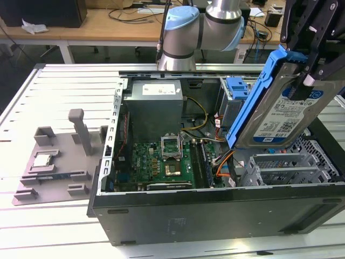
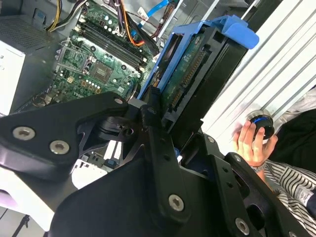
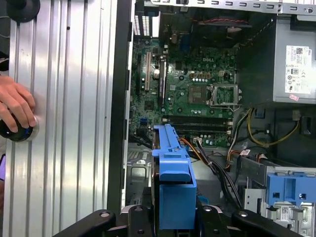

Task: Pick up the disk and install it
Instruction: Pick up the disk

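The disk [image 1: 280,110], a silver drive with a white-and-blue label in a blue carrier frame, hangs tilted on edge above the exterior view's right part of the open computer case [image 1: 215,213]. My gripper [image 1: 303,81] is shut on its upper end. In the second wrist view the disk [image 2: 190,74] shows edge-on, its connector side facing the camera, clamped between the black fingers [image 2: 148,118]. In the first wrist view its blue carrier [image 3: 173,173] rises from my gripper [image 3: 173,219] over the case's lower bays.
Inside the case lie the motherboard [image 1: 161,159], power supply [image 1: 156,105] and a drive cage with another blue carrier [image 1: 237,89]. A grey fixture [image 1: 54,162] holds a small silver chip [image 1: 43,160]. A person's hand [image 3: 17,111] rests on a round knob on the slatted table.
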### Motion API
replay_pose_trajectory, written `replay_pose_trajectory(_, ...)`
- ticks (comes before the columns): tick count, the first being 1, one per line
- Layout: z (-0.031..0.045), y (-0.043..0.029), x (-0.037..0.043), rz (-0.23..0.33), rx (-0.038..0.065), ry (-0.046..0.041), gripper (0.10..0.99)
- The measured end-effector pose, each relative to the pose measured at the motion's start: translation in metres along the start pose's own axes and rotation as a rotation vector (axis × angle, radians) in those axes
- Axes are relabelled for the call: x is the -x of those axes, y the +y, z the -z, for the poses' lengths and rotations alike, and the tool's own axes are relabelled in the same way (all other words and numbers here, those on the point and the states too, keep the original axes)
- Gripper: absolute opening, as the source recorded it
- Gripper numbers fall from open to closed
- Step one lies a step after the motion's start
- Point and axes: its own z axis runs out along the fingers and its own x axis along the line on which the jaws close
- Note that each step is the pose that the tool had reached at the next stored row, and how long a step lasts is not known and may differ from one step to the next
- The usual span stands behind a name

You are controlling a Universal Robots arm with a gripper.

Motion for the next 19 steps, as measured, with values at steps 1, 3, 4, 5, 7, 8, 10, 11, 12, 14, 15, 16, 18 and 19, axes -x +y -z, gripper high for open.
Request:
replay_pose_trajectory(1, -0.0004, -0.0014, 0.0001, 0.0, 0.0, 0.0007, 0.365)
replay_pose_trajectory(3, -0.001, -0.0045, 0.0002, 0.0, 0.0, 0.0023, 0.365)
replay_pose_trajectory(4, -0.0013, -0.0066, 0.0003, 0.0, 0.001, 0.0033, 0.365)
replay_pose_trajectory(5, -0.0016, -0.0083, 0.0004, 0.0, 0.001, 0.0039, 0.365)
replay_pose_trajectory(7, -0.0025, -0.012, 0.0005, 0.0, 0.001, 0.0051, 0.365)
replay_pose_trajectory(8, -0.0029, -0.0135, 0.0005, 0.0, 0.001, 0.0055, 0.365)
replay_pose_trajectory(10, -0.004, -0.019, 0.0004, 0.0, 0.002, 0.0059, 0.365)
replay_pose_trajectory(11, -0.0043, -0.0204, 0.0003, 0.0, 0.002, 0.0058, 0.365)
replay_pose_trajectory(12, -0.0046, -0.0219, 0.0003, 0.0, 0.002, 0.0057, 0.365)
replay_pose_trajectory(14, -0.0049, -0.0266, 0.0001, 0.0, 0.003, 0.0059, 0.365)
replay_pose_trajectory(15, -0.0049, -0.0283, 0.0, 0.0, 0.003, 0.0062, 0.365)
replay_pose_trajectory(16, -0.0051, -0.0312, -0.0001, 0.0, 0.003, 0.0062, 0.365)
replay_pose_trajectory(18, -0.0054, -0.0373, -0.0003, 0.0, 0.004, 0.0062, 0.365)
replay_pose_trajectory(19, -0.0056, -0.0415, -0.0005, 0.0, 0.004, 0.0063, 0.365)
